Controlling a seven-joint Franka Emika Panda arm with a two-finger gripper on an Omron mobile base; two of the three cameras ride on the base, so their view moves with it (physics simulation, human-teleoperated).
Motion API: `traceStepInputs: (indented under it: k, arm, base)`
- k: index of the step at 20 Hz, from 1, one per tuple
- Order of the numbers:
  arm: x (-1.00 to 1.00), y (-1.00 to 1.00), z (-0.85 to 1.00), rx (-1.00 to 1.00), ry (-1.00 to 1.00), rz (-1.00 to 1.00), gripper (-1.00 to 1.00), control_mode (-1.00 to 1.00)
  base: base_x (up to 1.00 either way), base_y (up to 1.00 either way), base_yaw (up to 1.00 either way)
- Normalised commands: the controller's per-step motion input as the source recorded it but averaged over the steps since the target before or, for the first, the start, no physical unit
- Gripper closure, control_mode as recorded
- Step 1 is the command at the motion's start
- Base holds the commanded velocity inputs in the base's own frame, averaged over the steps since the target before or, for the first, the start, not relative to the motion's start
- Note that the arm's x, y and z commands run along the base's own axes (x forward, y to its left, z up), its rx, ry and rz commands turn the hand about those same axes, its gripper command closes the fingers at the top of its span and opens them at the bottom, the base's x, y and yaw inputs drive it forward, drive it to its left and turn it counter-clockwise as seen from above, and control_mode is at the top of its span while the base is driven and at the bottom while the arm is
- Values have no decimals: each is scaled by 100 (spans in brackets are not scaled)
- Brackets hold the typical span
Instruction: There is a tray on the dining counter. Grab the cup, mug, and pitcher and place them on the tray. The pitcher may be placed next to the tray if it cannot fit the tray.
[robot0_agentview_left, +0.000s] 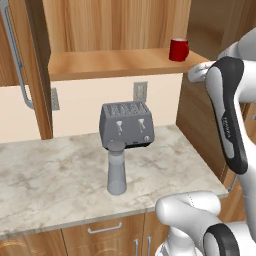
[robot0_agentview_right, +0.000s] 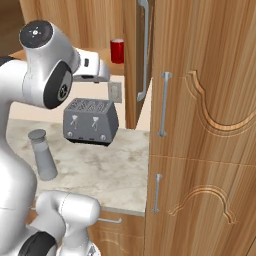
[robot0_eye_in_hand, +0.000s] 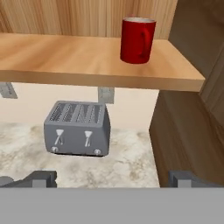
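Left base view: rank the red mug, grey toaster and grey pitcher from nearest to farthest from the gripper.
1. Red handled mug, on the wooden shelf by the gripper.
2. Boxy grey toaster, lower, on the marble worktop.
3. Tall grey pitcher, in front of the toaster.

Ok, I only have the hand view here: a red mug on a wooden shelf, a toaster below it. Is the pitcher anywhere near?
Observer: Yes. The pitcher stands upright on the counter, in front of the toaster and nearer the front edge.
Operator: And how close is the gripper to the mug?
Observer: From the left base view, the gripper hangs by the right end of the shelf, short of the mug and not touching it.
Operator: Anything to the right?
Observer: Tall wooden cupboard doors rise beside the counter.
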Motion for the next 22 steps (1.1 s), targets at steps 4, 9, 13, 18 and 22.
traceStepInputs:
  k: [4, 9, 13, 18, 22]
  arm:
    - [39, -13, 7, 6, -1, 0, -100, -100]
    - [39, -12, 0, 0, -2, -1, -100, -100]
    - [46, -3, 1, 0, 0, -3, -100, -100]
    - [42, 0, 0, 0, 0, 0, -100, -100]
    - [41, 0, 4, 2, 0, 0, -100, -100]
  base:
    - [0, 0, 0]
    - [0, 0, 0]
    - [0, 0, 0]
    - [0, 0, 0]
    - [0, 0, 0]
